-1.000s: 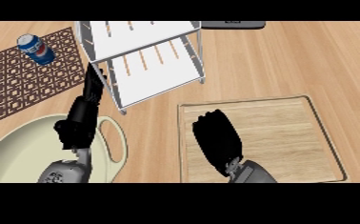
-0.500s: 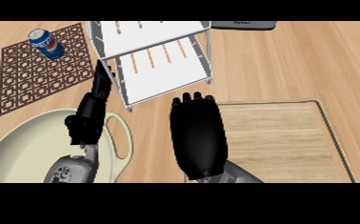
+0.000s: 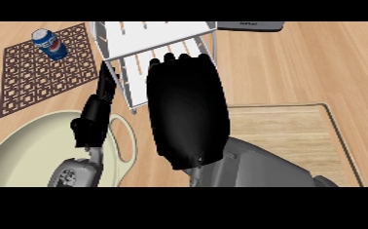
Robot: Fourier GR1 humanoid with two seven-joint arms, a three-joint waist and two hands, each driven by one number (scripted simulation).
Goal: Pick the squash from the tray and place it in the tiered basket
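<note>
Our right hand [image 3: 188, 111] hangs between the tray [image 3: 316, 135] and the basket [image 3: 155, 40], back toward us, so we cannot tell its fingers. The squash is hidden, perhaps beneath it. Our left hand [image 3: 93, 118] rests open, near left.

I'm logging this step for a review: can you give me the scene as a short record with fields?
right hand: raised over the counter, back to the camera, fingers out of sight, at the basket's front edge
left hand: beside the basket, fingers cannot be made out
basket: white, tiered, top middle
tray: wooden, lower right
squash: not visible
can: on the mat
</note>
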